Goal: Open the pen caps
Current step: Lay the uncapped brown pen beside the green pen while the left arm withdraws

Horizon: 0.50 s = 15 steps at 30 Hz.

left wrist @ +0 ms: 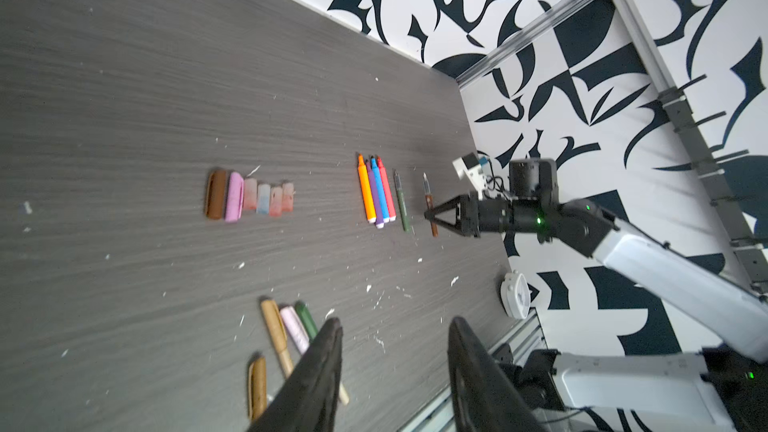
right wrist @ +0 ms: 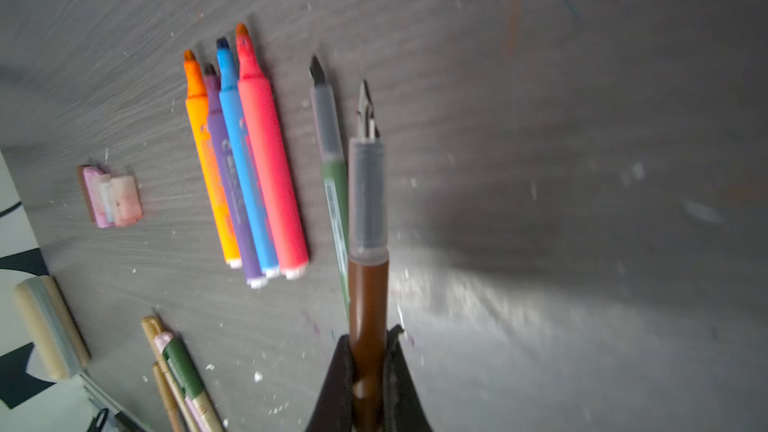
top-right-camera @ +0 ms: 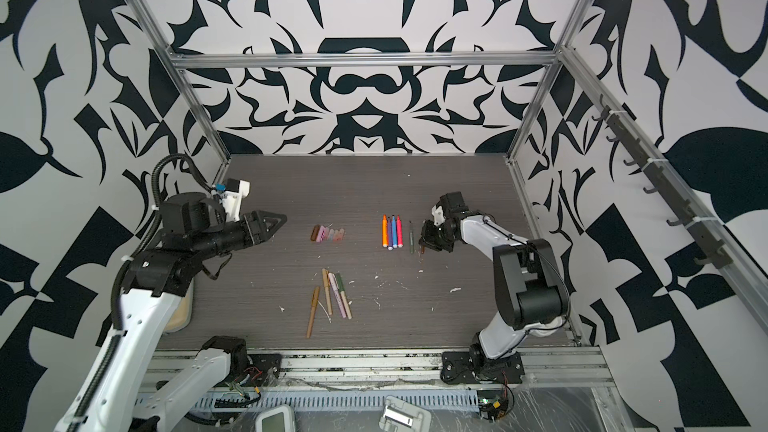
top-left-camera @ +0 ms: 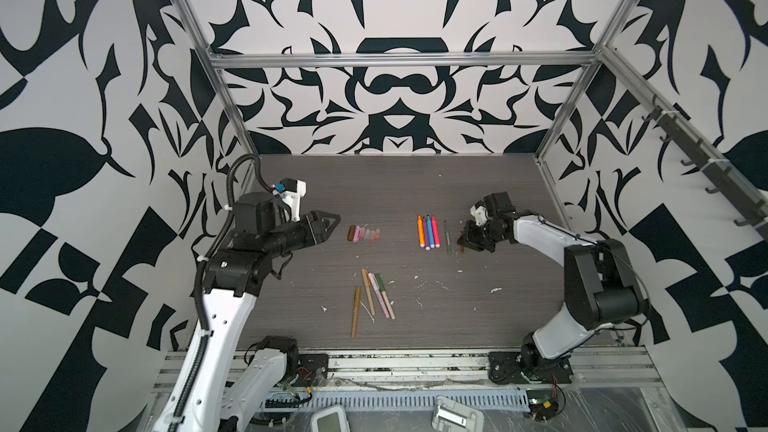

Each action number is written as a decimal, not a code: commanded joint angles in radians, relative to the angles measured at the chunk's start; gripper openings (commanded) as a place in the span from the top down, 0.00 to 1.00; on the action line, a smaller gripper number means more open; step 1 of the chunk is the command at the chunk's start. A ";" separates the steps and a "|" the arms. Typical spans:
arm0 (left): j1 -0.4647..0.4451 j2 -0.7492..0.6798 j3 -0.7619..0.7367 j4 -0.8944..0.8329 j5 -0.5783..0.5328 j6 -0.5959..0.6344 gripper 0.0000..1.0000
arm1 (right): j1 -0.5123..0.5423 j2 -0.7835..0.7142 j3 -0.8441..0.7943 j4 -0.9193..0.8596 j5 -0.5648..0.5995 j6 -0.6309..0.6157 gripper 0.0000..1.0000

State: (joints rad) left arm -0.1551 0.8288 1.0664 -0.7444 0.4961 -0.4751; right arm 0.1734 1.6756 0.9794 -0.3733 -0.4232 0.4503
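Several pen caps (top-left-camera: 363, 234) (top-right-camera: 328, 234) (left wrist: 249, 199) (right wrist: 110, 197) lie in a tight row left of centre: brown, pink, then translucent pinkish ones. Right of them lie several uncapped bright markers (top-left-camera: 427, 231) (left wrist: 376, 193) (right wrist: 245, 160) and an uncapped olive pen (top-left-camera: 448, 238) (right wrist: 332, 168). My right gripper (top-left-camera: 461, 239) (top-right-camera: 424, 238) (left wrist: 428, 214) (right wrist: 368, 351) is shut on an uncapped brown pen (right wrist: 368, 284) (left wrist: 430, 201), low over the table beside the olive pen. My left gripper (top-left-camera: 333, 220) (top-right-camera: 282, 218) (left wrist: 395, 326) hovers left of the caps, open and empty. Several capped pens (top-left-camera: 374, 297) (left wrist: 282, 338) lie near the front.
White flecks are scattered over the grey wood table (top-left-camera: 415, 184). A beige block (top-right-camera: 183, 309) (right wrist: 45, 326) sits at the table's left edge under the left arm. A small white round device (left wrist: 515, 295) lies by the front right rail. Metal frame posts and patterned walls enclose the table.
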 commanded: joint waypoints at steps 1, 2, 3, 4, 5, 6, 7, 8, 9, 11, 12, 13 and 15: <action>0.005 -0.077 -0.031 -0.197 -0.038 0.053 0.55 | 0.000 0.027 0.060 0.023 -0.009 -0.068 0.88; 0.005 -0.107 -0.049 -0.202 -0.048 0.053 0.55 | -0.001 0.044 0.067 0.023 -0.011 -0.073 0.85; 0.005 -0.130 -0.068 -0.201 -0.056 0.053 0.55 | -0.002 0.057 0.075 0.021 -0.014 -0.077 0.82; 0.005 -0.155 -0.091 -0.196 -0.063 0.053 0.54 | -0.003 0.075 0.083 0.018 -0.021 -0.082 0.78; 0.005 -0.174 -0.113 -0.187 -0.068 0.051 0.54 | -0.002 0.090 0.092 0.017 -0.028 -0.087 0.72; 0.005 -0.187 -0.125 -0.179 -0.074 0.035 0.54 | -0.002 0.101 0.098 0.016 -0.036 -0.091 0.69; 0.004 -0.195 -0.126 -0.176 -0.068 0.034 0.54 | -0.002 0.112 0.102 0.019 -0.046 -0.092 0.64; 0.005 -0.200 -0.126 -0.176 -0.062 0.039 0.53 | -0.003 0.122 0.105 0.020 -0.054 -0.091 0.61; 0.005 -0.205 -0.131 -0.168 -0.061 0.039 0.53 | -0.002 0.127 0.107 0.022 -0.055 -0.090 0.59; 0.005 -0.205 -0.143 -0.153 -0.064 0.028 0.53 | -0.003 0.135 0.108 0.028 -0.064 -0.084 0.58; 0.005 -0.202 -0.145 -0.151 -0.062 0.029 0.53 | -0.002 0.137 0.106 0.029 -0.065 -0.081 0.57; 0.005 -0.197 -0.144 -0.153 -0.060 0.030 0.53 | -0.002 0.139 0.104 0.032 -0.065 -0.076 0.56; 0.005 -0.188 -0.140 -0.161 -0.049 0.036 0.53 | -0.002 0.142 0.103 0.036 -0.066 -0.067 0.55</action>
State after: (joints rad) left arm -0.1551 0.6353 0.9318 -0.8799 0.4416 -0.4515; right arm 0.1734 1.8214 1.0580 -0.3454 -0.4721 0.3820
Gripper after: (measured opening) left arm 0.472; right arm 0.446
